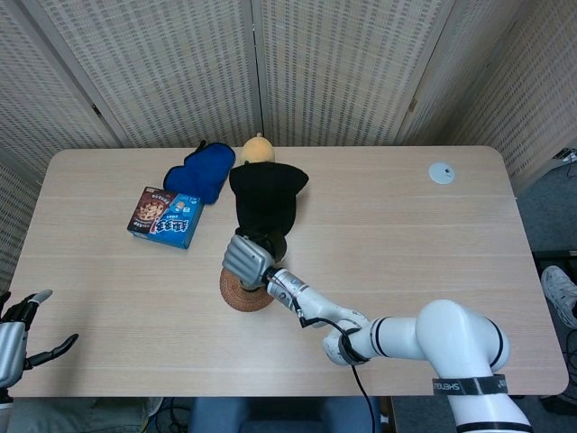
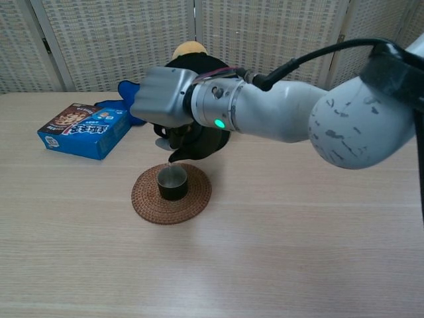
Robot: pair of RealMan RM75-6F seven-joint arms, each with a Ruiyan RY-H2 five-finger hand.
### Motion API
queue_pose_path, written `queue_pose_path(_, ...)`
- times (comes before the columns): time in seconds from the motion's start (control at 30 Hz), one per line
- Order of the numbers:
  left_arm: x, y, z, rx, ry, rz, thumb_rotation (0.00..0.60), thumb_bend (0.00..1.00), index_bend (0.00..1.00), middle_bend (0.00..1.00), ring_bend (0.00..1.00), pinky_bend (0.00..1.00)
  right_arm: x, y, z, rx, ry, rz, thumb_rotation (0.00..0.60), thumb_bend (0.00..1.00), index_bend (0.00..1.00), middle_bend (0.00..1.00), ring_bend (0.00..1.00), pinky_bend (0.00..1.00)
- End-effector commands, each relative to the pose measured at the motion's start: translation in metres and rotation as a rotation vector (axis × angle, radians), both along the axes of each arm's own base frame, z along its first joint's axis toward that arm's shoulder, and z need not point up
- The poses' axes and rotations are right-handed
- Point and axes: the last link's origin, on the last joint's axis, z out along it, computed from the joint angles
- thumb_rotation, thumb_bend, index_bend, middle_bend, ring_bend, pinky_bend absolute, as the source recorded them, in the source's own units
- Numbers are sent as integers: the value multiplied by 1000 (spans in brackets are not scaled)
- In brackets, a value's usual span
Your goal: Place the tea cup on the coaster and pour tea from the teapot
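A dark tea cup stands upright in the middle of the round woven coaster. My right hand grips a black teapot just above and behind the cup, tilted so its spout points down at the cup's rim. The pot is mostly hidden by the hand and blends with the black cap behind it. In the head view the right hand covers the cup and much of the coaster. My left hand hangs off the table's front left corner, fingers spread, holding nothing.
Behind the coaster lies a black cap, with a blue mitt and a yellow-orange object further back. A blue cookie box lies at the left. A small white disc sits at the far right.
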Motion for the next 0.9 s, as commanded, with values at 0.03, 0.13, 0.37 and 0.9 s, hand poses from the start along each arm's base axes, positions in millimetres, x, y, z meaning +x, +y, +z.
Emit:
queue_pose_path(0.03,0,0,0,1,0,0,113,62,188,233,293,56,0,1,0,-2,2,4,336,499,1000,1000,1000,568)
queue_pose_path(0.13,0,-1,1,2,0,0,111,62,188,233,294,56,0,1,1,-6,9,9,335,500,1000,1000,1000,568)
queue_pose_path(0.37,0,-2,1,3,-1,2,111,62,188,233,293,56,0,3,1,-10,17,17,338,500,1000,1000,1000,568)
queue_pose_path(0.9,-2,-3,1,5,-3,4,110,62,188,232,294,55,-3,6,-1,-23,46,19,337,502,1000,1000,1000,568)
